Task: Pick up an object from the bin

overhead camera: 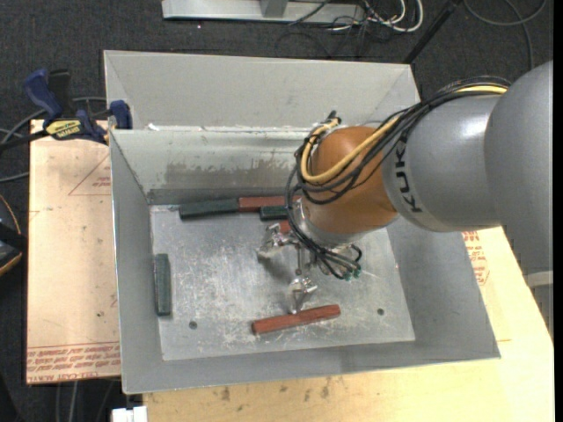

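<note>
Nearest the camera, at about six o'clock on the floor of the grey metal bin point(220, 275), a long red-brown bar point(280, 324) is lying flat. It is running almost nine to three, with its right end angling slightly toward the far side. The gripper point(302, 297) is hanging over the right half of this bar, its metal tip sitting at the bar's far edge. Whether it is touching the bar or hovering just above it cannot be told. The bar is lying crosswise at the jaws' six o'clock, below them rather than between them. Whether the jaws are standing apart or together cannot be told, as the wrist is covering them from above.

Farther in, at the gripper's nine o'clock and well apart from it, a dark grey-green bar point(163, 284) is lying near the left wall, pointing twelve to six.

Above the gripper, the orange wrist cover point(352, 187) is carrying looped yellow and black cables point(321, 152), and the grey arm point(466, 156) is reaching in from three o'clock.

Farthest off, at the gripper's eleven o'clock, a dark green bar point(208, 207) is lying along the foot of the back wall. It is meeting a second red-brown bar point(260, 203) end to end, and that bar's right end is running under the orange cover.
</note>
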You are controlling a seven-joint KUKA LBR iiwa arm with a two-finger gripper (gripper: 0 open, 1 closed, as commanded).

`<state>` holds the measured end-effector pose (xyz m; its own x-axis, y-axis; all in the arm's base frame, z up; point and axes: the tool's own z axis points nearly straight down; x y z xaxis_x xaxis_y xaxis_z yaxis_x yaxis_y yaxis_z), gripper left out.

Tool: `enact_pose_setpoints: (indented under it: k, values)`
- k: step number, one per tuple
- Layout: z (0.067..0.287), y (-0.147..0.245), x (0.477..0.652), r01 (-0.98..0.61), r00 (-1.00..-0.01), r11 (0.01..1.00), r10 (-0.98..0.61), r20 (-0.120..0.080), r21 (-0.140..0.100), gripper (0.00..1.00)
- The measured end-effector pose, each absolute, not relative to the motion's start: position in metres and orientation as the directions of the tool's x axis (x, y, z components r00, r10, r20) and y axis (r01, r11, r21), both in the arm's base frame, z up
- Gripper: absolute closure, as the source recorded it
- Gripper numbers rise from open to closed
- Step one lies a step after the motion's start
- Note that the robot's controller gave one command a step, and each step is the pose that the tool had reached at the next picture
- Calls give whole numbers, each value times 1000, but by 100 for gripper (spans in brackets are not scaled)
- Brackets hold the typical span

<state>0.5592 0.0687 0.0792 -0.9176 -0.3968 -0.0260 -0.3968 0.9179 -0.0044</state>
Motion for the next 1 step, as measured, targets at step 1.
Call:
enact_pose_setpoints:
  k: [1]
  values:
    - [97,65,544,-602,-798,798,-602,-4,0,0]
